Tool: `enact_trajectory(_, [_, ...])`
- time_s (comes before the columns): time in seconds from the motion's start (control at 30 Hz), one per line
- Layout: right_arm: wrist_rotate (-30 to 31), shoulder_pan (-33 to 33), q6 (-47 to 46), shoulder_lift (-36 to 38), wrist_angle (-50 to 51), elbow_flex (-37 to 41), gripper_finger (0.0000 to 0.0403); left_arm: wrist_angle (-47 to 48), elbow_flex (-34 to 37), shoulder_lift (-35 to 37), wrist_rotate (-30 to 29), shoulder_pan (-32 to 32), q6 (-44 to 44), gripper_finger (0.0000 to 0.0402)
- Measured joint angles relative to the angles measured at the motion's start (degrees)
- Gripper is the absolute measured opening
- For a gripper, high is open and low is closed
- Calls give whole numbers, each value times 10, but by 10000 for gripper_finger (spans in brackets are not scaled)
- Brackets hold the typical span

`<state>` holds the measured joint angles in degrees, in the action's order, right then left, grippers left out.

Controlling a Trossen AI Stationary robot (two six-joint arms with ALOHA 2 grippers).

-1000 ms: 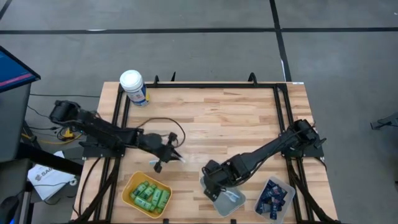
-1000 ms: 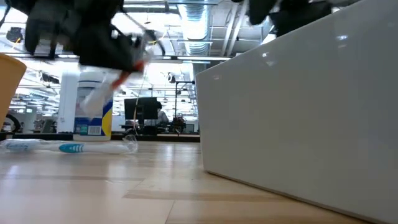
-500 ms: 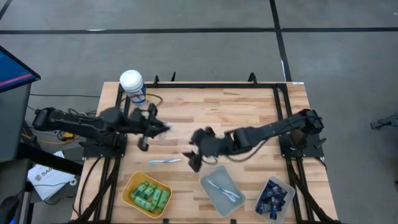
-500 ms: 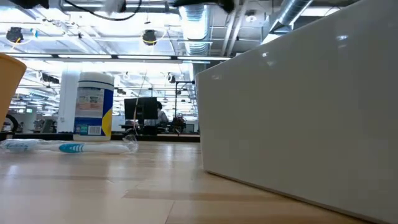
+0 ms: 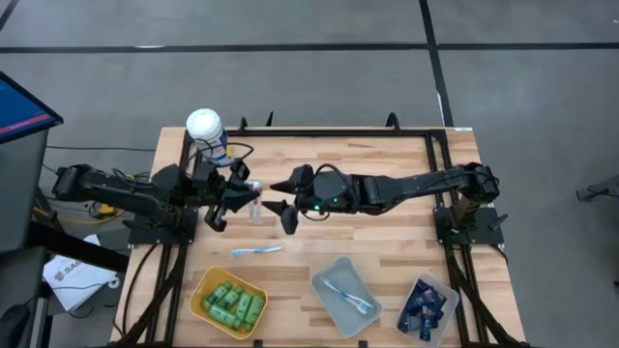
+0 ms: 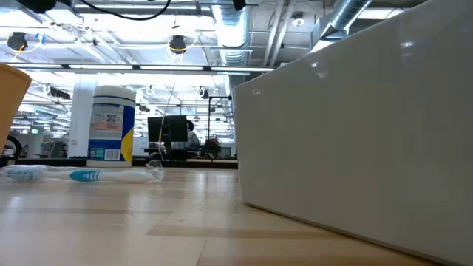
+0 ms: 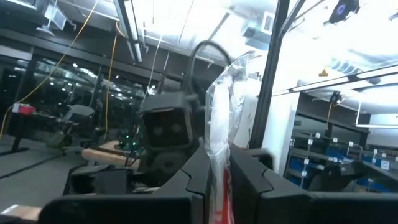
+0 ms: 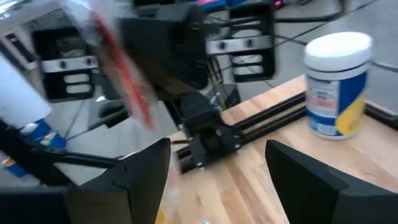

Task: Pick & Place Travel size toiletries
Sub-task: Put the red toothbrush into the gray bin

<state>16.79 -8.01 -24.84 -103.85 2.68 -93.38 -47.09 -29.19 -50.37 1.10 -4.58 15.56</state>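
Observation:
My left gripper [image 5: 240, 196] is raised over the table's left middle, shut on a clear-wrapped toothbrush with a red-pink handle [image 5: 254, 202]. My right gripper [image 5: 281, 201] is open and faces it from the table's right, a short gap away. The right wrist view shows the wrapped toothbrush [image 8: 118, 59] beyond my open fingers [image 8: 144, 169]. A blue toothbrush [image 5: 256, 250] lies flat on the table. Green bottles fill a yellow bin [image 5: 202, 287]. Navy tubes sit in a clear bin [image 5: 448, 294]. Another toothbrush [image 5: 348, 295] lies in the grey bin [image 5: 327, 273]. My left gripper pinches the wrapped toothbrush between its two fingers [image 7: 194, 174] near one end of the wrapper [image 7: 219, 163]. The fingers come level, pointing toward the table's right. The rest of the wrapper [image 7: 231, 74] sticks out past the fingertips. It is lifted clear of the table.
A big white-lidded canister [image 5: 206, 133] stands at the far left corner, close behind my left arm. The three bins line the near edge. In the low view the grey bin's wall [image 6: 355, 133] fills the right side. Bare wood lies across the table's middle and far right.
My left gripper rose from just beyond the yellow bin, carrying the wrapped toothbrush up and toward the far left. My right gripper left the grey bin and swung up and toward the table's left, ending opposite the left gripper. The blue toothbrush stayed on the table.

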Motion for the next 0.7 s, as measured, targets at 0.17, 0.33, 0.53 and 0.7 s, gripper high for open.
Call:
enact_trajectory(0.17, [-5, -7, 6, 0, 4, 0, 255, -23, 0, -30, 2, 8, -1, 25])
enact_trajectory(0.33, [-4, -13, 19, 0, 0, 0, 255, -43, 0, -49, 2, 15, -1, 26])
enact_trajectory(0.53, [-5, -12, 19, 0, -4, 0, 255, -74, 0, -64, -1, 15, 1, 26])
enact_trajectory(0.7, [-5, -9, 29, 0, -34, 0, 252, -78, 0, -72, -1, 15, 17, 26])
